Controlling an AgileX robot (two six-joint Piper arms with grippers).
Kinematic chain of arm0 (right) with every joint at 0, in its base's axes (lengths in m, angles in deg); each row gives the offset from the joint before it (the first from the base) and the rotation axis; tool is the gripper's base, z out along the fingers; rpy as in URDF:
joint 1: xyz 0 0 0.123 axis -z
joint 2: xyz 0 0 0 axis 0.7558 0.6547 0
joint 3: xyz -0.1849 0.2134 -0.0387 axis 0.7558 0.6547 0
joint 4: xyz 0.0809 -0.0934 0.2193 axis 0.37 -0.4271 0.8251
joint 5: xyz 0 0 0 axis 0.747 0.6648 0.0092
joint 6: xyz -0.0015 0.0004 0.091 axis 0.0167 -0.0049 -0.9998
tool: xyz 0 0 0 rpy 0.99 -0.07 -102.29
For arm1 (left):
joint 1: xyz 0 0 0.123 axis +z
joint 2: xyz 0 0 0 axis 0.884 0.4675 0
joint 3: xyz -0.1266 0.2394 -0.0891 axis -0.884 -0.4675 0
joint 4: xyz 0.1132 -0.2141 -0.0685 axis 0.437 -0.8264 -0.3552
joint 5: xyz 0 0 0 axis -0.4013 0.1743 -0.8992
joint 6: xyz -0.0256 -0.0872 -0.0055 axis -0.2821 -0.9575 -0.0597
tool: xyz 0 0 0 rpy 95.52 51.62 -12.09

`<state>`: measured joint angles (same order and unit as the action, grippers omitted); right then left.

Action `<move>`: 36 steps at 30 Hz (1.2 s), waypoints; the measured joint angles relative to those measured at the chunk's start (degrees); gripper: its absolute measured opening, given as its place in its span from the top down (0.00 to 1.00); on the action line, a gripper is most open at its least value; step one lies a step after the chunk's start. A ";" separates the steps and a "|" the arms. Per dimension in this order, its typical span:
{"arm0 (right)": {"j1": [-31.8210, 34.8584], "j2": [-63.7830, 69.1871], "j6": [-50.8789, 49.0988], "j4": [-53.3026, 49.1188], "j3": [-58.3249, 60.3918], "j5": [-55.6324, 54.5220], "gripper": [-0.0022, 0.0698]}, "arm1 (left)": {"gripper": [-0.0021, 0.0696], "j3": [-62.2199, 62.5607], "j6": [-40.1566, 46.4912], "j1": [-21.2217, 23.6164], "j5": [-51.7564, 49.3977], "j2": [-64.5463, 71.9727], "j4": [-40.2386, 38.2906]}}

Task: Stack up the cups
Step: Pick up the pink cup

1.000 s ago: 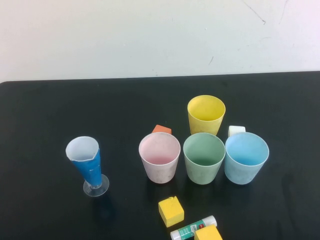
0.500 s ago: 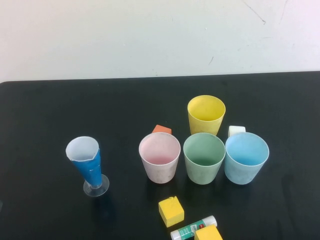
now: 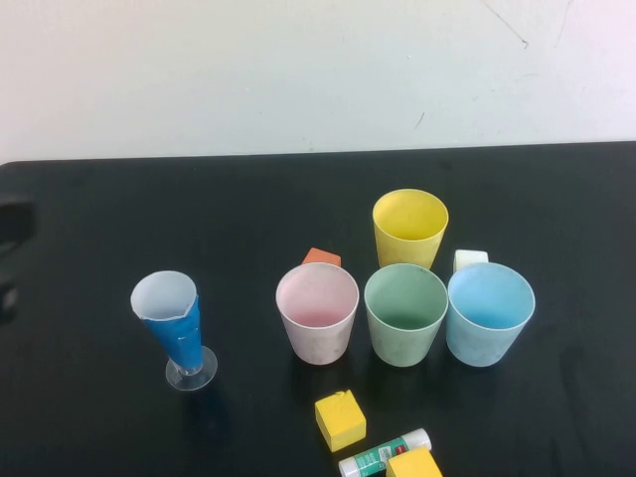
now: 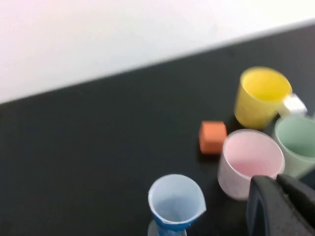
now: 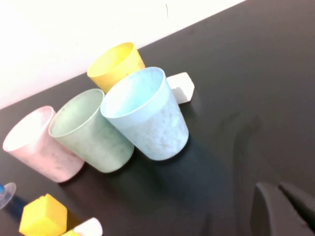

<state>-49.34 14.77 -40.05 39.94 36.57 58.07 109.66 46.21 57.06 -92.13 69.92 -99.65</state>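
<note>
Currently all cups standing upright, unstacked. Left gripper moving above the table, closed, empty, pink cup nearest at its 12 o'clock. Right gripper sitting closed, empty, blue cup at its 10 o'clock.

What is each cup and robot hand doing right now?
pink cup: upright, empty
green cup: upright, empty
light blue cup: upright, empty
yellow cup: upright, unstacked
left gripper: shut, above table
right gripper: shut, holding nothing

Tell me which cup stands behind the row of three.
The yellow cup. It stands alone at the back, behind the green cup; the pink cup, green and blue cup form the front row.
</note>
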 joint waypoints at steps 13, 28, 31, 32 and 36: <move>0.00 0.00 0.64 0.00 0.00 0.66 0.97 | 0.97 21.61 -5.99 -15.99 -19.10 28.35 13.16; 0.00 0.00 0.71 0.00 0.00 0.93 0.97 | 0.73 38.43 -13.53 -23.91 -25.10 53.92 20.77; 0.00 0.00 0.71 0.00 0.00 0.93 0.97 | 0.51 39.51 -14.63 -23.91 -25.10 57.01 21.75; 0.00 0.00 0.71 0.00 0.00 0.93 0.97 | 0.44 39.66 -15.03 -23.91 -25.10 58.06 21.84; 0.00 0.00 0.71 0.00 0.00 0.93 0.97 | 0.32 39.87 -16.51 -23.91 -25.00 62.36 22.04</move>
<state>-49.34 14.77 -39.34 39.94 36.57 59.00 149.53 29.70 33.15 -117.13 132.27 -77.61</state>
